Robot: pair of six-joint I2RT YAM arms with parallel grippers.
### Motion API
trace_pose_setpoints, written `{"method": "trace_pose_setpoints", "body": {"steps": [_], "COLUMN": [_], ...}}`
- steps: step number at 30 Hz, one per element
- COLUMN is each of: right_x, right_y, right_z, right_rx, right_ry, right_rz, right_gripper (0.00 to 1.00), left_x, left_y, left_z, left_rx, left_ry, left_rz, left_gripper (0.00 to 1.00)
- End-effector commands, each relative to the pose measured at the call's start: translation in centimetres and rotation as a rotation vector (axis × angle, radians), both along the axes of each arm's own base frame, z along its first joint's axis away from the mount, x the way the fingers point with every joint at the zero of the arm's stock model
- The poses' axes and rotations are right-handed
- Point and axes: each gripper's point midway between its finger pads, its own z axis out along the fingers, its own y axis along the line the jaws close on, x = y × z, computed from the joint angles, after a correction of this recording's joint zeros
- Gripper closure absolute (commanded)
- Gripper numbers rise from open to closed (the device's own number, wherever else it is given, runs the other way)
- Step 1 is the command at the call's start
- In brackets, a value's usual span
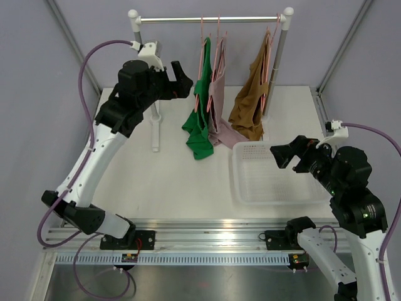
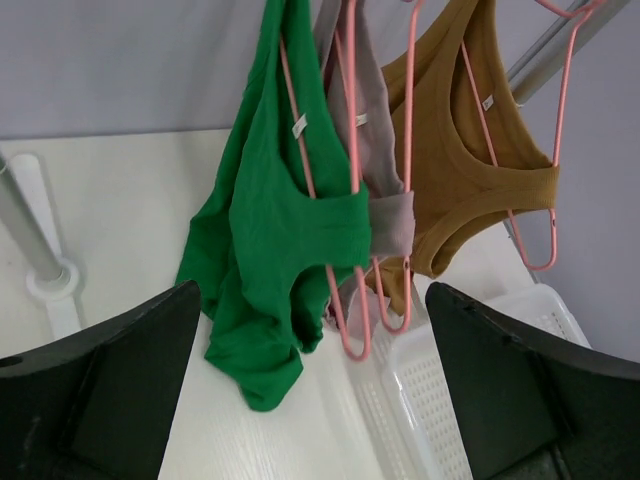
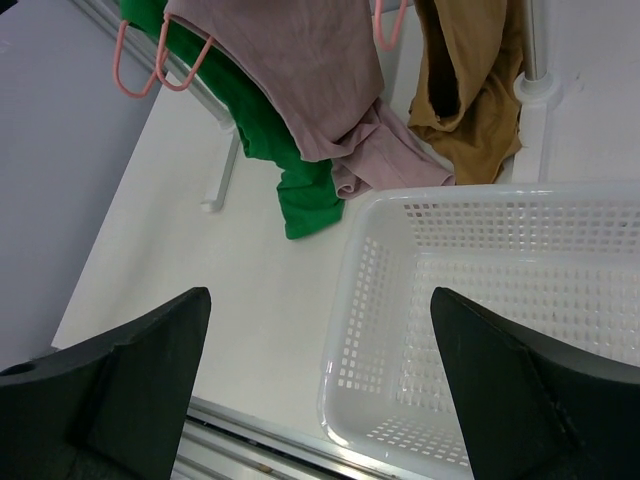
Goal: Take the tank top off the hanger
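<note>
Three tank tops hang on pink hangers from a rail: a green one on the left, a mauve one in the middle, a brown one on the right. Their hems rest on the table. My left gripper is open and empty, raised just left of the green top. My right gripper is open and empty above the basket's near right part. In the right wrist view the green, mauve and brown tops hang beyond the basket.
A white perforated basket stands on the table in front of the rack, also in the right wrist view and left wrist view. The rack's posts and feet stand on the table. Grey walls enclose the cell.
</note>
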Motion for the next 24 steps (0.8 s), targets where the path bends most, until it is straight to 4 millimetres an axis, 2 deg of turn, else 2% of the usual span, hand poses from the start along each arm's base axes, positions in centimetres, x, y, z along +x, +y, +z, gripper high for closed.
{"method": "trace_pose_setpoints", "body": {"steps": [1, 2, 3, 4, 5, 6, 7, 9, 11, 12, 13, 15, 17, 19, 22, 23, 24], "right_x": [-0.7, -0.9, -1.0, -1.3, -1.4, -1.5, -1.8, -1.9, -2.2, -2.2, -2.3, -2.4, -2.4, -2.3, -2.0, -2.0, -1.8], "right_y": [0.8, 0.9, 1.0, 1.1, 1.2, 1.3, 1.4, 1.5, 1.6, 1.6, 1.7, 1.8, 1.8, 1.8, 1.8, 1.9, 2.0], "right_z": [0.9, 0.9, 0.9, 1.0, 1.0, 1.0, 1.0, 0.9, 0.9, 0.8, 0.9, 0.7, 0.6, 0.3, 0.0, 0.0, -0.1], "right_rx": [0.033, 0.035, 0.038, 0.041, 0.045, 0.049, 0.052, 0.054, 0.053, 0.054, 0.054, 0.049, 0.044, 0.041, 0.035, 0.034, 0.034], "right_ry": [-0.032, -0.028, -0.027, -0.029, -0.031, -0.029, -0.032, -0.028, -0.028, -0.027, -0.028, -0.023, -0.022, -0.018, -0.013, -0.013, -0.012], "right_rz": [0.048, 0.056, 0.061, 0.068, 0.08, 0.084, 0.094, 0.1, 0.109, 0.114, 0.12, 0.13, 0.131, 0.132, 0.131, 0.135, 0.136], "right_gripper": [0.01, 0.01, 0.01, 0.01, 0.02, 0.02, 0.02, 0.02, 0.02, 0.03, 0.03, 0.03, 0.03, 0.03, 0.03, 0.03, 0.03], "left_x": [2.7, 3.3, 4.0, 5.5, 6.0, 6.3, 7.6, 8.8, 9.6, 10.7, 11.1, 12.1, 12.5, 12.9, 13.2, 13.3, 13.3], "left_y": [-2.6, -2.9, -3.2, -3.9, -4.3, -4.5, -5.1, -5.2, -4.8, -5.2, -5.1, -5.5, -5.8, -6.3, -6.8, -6.9, -7.0], "left_z": [3.9, 4.7, 4.5, 3.2, 3.0, 3.9, 2.1, 1.4, 1.7, 0.3, 0.5, -0.8, -0.8, -1.6, -1.9, -1.6, -1.5], "left_rx": [-0.003, 0.011, 0.024, 0.049, 0.059, 0.06, 0.087, 0.111, 0.129, 0.156, 0.164, 0.193, 0.2, 0.221, 0.237, 0.235, 0.234], "left_ry": [-0.183, -0.211, -0.21, -0.188, -0.187, -0.209, -0.176, -0.162, -0.161, -0.144, -0.151, -0.139, -0.144, -0.136, -0.144, -0.151, -0.154], "left_rz": [0.001, 0.01, 0.018, 0.033, 0.03, 0.027, 0.034, 0.056, 0.098, 0.102, 0.119, 0.12, 0.112, 0.095, 0.081, 0.078, 0.078], "left_gripper": [0.04, 0.06, 0.07, 0.09, 0.11, 0.14, 0.16, 0.27, 0.33, 0.38, 0.41, 0.46, 0.57, 0.67, 0.67, 0.71, 0.81]}}
